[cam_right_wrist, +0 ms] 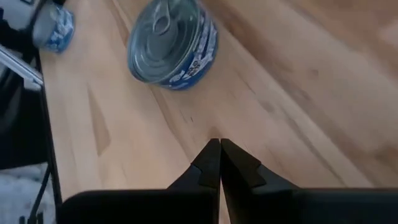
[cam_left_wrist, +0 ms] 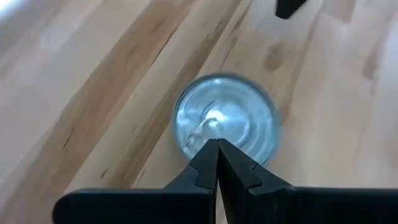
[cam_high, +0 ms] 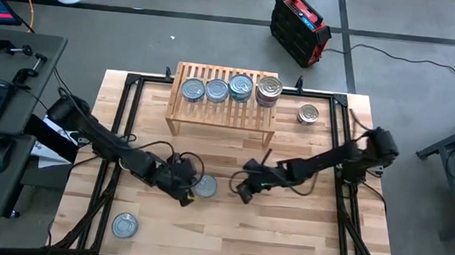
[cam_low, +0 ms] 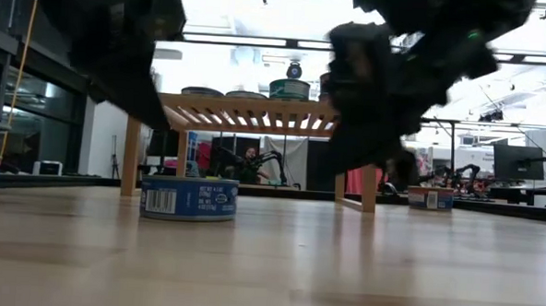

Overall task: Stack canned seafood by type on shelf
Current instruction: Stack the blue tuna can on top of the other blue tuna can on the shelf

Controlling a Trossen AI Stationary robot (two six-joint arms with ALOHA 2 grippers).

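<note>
The left gripper [cam_high: 186,192] hangs with its fingers pressed together right over a blue tuna can [cam_high: 204,187] on the table's front middle, the right gripper [cam_high: 243,192] moves beside it, fingers together, and the shelf [cam_high: 222,110] holds more cans.

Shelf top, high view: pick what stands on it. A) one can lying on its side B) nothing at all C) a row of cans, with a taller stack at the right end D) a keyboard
C: the shelf carries a row of cans along its slatted top, and a taller stack stands at the right end.
</note>
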